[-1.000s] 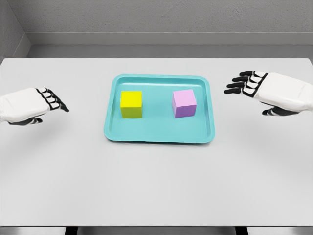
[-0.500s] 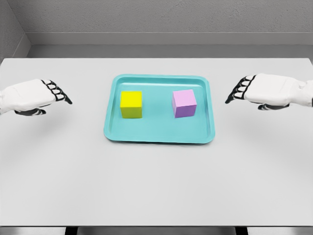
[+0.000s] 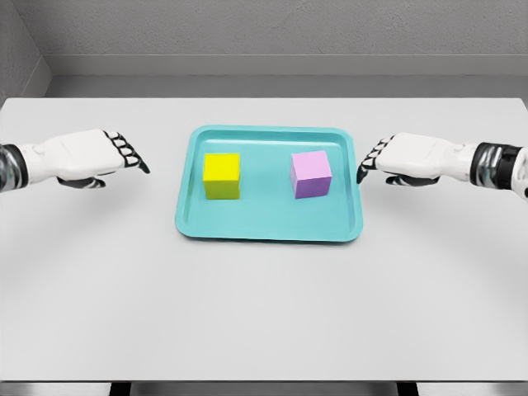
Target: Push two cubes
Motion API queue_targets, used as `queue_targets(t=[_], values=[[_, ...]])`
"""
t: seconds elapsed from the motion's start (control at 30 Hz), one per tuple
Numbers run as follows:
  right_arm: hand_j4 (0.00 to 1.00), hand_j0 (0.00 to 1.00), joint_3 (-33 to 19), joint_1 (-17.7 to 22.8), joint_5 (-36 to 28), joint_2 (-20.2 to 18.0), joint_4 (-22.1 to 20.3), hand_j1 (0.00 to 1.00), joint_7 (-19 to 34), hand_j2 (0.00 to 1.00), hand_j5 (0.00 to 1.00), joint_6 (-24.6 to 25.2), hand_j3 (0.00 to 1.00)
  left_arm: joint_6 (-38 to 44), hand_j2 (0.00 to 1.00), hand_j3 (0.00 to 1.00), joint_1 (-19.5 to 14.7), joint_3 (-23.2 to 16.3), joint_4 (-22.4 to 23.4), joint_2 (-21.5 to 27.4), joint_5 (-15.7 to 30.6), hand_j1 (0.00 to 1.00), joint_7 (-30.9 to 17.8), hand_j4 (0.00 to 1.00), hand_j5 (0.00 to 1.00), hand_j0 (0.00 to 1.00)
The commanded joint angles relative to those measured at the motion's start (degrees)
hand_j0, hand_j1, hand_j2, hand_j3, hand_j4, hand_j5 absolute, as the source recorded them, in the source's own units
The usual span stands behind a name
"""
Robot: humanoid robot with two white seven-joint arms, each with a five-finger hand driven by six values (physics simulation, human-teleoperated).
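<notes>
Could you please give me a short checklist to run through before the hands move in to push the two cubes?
1. Both cubes in the tray: ok, the yellow cube at left, the pink cube at right.
2. Cubes apart, with room to slide: ok.
3. Left hand outside the tray, holding nothing: ok.
4. Right hand near the tray's right rim, holding nothing: ok.
5. Fingers high enough to pass over the rim: cannot tell.

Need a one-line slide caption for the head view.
Both open hands, left and right, flank a teal tray holding a yellow cube and a pink cube.
</notes>
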Motion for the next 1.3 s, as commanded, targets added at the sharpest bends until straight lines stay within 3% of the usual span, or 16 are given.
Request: queue_targets(t=[0.0, 0.47, 1.27], values=[[0.6, 0.6, -0.1, 0.0, -0.2, 1.1, 0.6, 0.6, 0.0, 0.6, 0.6, 0.1, 0.6, 0.1, 0.79, 0.79, 0.0, -0.6, 0.0, -0.5, 0.2, 0.79, -0.3, 0.79, 0.79, 0.79], [0.6, 0.6, 0.2, -1.1, 0.6, 5.0, 7.5, 0.6, 0.1, 0.6, 0.6, 0.1, 0.6, 0.1, 0.79, 0.79, -3.1, -3.1, 0.0, -5.5, 0.2, 0.79, -3.7, 0.79, 0.79, 0.79], [0.6, 0.6, 1.0, -2.3, 1.9, 8.5, 7.1, 0.6, 0.1, 0.6, 0.6, 0.1, 0.6, 0.1, 0.79, 0.79, -4.3, -3.8, 2.5, -7.4, 0.1, 0.79, -4.9, 0.79, 0.79, 0.79]])
